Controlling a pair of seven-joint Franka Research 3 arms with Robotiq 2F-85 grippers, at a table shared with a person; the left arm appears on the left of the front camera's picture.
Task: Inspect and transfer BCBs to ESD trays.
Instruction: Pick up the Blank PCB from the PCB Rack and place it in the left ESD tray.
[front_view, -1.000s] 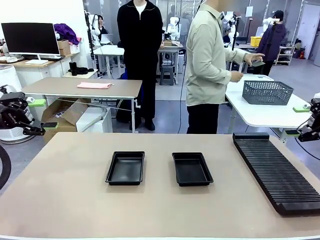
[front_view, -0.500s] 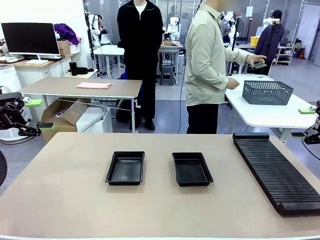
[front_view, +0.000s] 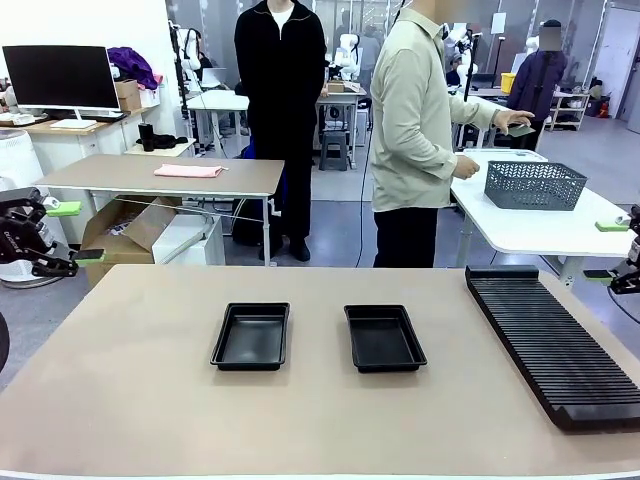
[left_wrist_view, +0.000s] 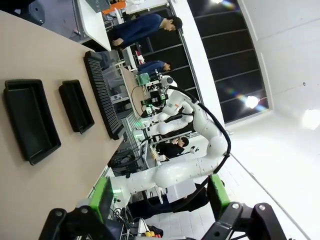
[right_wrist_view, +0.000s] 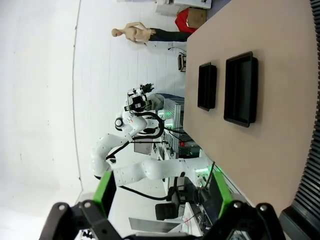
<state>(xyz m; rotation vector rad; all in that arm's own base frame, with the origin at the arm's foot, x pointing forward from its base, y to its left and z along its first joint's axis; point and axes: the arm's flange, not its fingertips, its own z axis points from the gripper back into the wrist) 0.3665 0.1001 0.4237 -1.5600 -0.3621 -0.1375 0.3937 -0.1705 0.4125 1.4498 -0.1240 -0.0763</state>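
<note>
- The worktop (front_view: 130, 400) lies bare along its near and left margins.
- The two ESD trays sit side by side near its middle, the left tray (front_view: 251, 336) and the right tray (front_view: 384, 338). Their floors are bare, and a strip of bare surface runs between them.
- A long black ribbed rack (front_view: 550, 340) runs near-to-far along the right edge, well apart from the right tray.
- The left gripper (front_view: 85, 231) hangs out past the worktop's left edge, jaws wide and holding nothing.
- The right gripper (front_view: 603, 250) hangs beyond the right edge, near the rack's far end, jaws wide and holding nothing.
- The front view gives the person in a pale shirt (front_view: 420, 110) at the far edge, turned toward a white side table with a grey mesh basket (front_view: 535, 185).
- That person's raised hand (front_view: 506, 118) holds a BCB (front_view: 519, 129) above the basket, well apart from both trays.
- The left wrist view looks sideways across both trays and the rack to the right arm (left_wrist_view: 190, 125) off the far side.
- The right wrist view looks across the rack's edge and both trays to the left arm (right_wrist_view: 150, 167).
</note>
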